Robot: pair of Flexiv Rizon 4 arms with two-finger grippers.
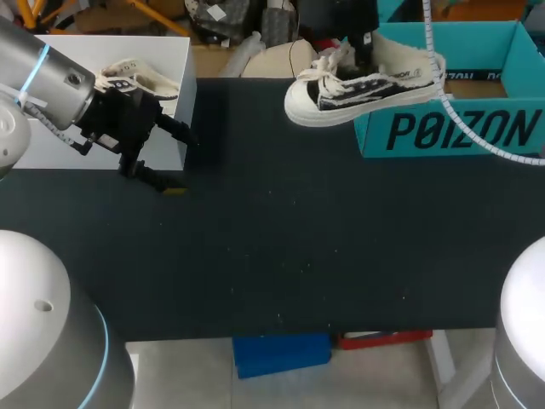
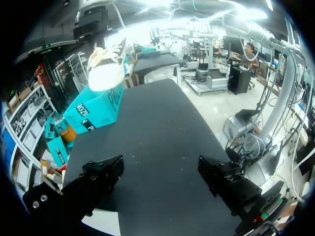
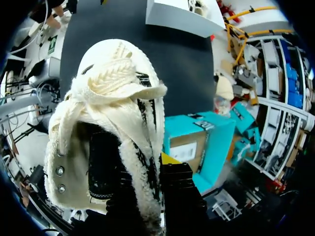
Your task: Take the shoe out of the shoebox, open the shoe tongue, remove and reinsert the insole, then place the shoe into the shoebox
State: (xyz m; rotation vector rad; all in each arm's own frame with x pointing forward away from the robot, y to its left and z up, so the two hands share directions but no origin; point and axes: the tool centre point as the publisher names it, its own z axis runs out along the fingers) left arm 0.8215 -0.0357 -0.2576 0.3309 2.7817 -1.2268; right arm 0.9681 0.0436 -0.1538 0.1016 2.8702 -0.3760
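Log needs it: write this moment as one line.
right gripper shut on shoe | shoe aloft over shoebox edge | left gripper open by white box

A robotics lab: robot arms (image 1: 51, 89) at a black worktable (image 1: 298, 256).

The table (image 1: 281, 256) is a wide, flat top covered in matt black, running across the head view from side to side; its near edge is straight, and small pale specks dot the dark cover. In the left wrist view the same black top stretches away long and narrow, with a pale, glossy floor (image 2: 216, 98) alongside it; bright white light falls from overhead and gives that floor a sheen.
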